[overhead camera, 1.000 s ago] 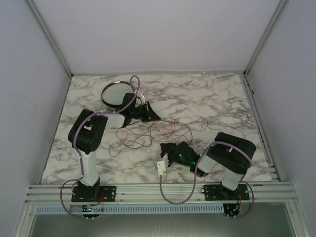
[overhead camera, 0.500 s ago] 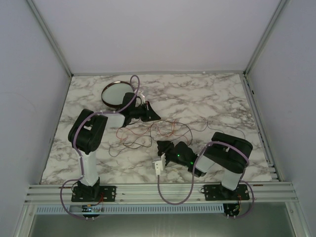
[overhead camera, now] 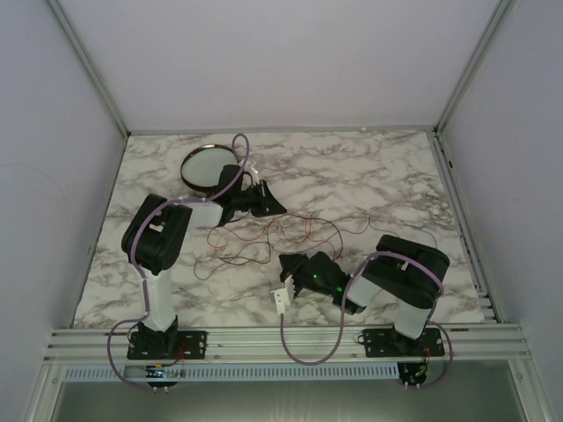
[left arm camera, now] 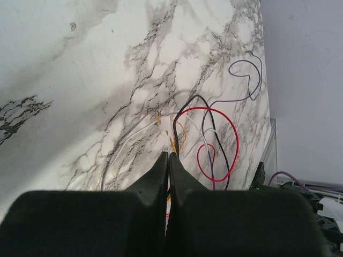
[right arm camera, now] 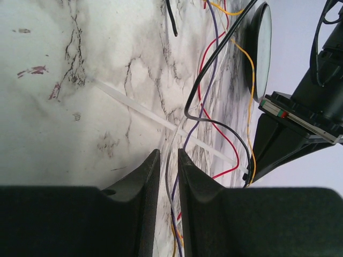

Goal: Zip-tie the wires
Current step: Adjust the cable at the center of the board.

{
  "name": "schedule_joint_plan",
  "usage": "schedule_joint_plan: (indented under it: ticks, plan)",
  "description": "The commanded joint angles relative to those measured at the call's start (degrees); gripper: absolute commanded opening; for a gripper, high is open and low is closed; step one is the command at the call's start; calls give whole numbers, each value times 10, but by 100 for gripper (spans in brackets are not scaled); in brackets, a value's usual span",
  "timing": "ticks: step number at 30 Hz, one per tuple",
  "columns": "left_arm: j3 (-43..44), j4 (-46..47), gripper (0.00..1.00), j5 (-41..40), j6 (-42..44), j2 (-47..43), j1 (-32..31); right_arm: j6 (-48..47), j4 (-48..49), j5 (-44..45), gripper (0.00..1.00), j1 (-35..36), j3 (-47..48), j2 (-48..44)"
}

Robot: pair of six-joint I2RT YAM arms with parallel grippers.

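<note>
The right gripper [overhead camera: 290, 262] has crept a little toward the left edge of the marble table [overhead camera: 378, 171] since a second ago, and its elbow has followed the same way; the whole right arm now sits slightly closer to the table's middle, near the near edge. Its claw stands narrowly apart [right arm camera: 168, 152], and thin purple and pale strands run into the gap without filling it. The jaws were a touch wider half a second ago.

The left gripper [overhead camera: 274, 204] has not moved. It hangs just beside the round dark-rimmed dish [overhead camera: 204, 167], toward the far-left corner. In the left wrist view its fingers [left arm camera: 161, 171] are pressed together, and fine strands come out from between the tips, so it is clamped on the wires [overhead camera: 295, 230].

The wires lie in the same loose tangle at the table's middle, spread between the two grippers, with a thin dark strand trailing toward the right edge. In the right wrist view a white zip tie [right arm camera: 139, 110] lies flat on the marble, crossing under the wires.
</note>
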Motion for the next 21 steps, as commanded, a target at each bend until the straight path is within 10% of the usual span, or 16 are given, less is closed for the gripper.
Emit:
schedule_joint_plan:
  ticks: [1,21]
  plan:
    - [13,-12,0,6,0,-6,-3,-9,0,-15,19,7,18,10]
    - [12,-11,0,7,-5,-7,-4,-21,-24,-20,17,14,47,43]
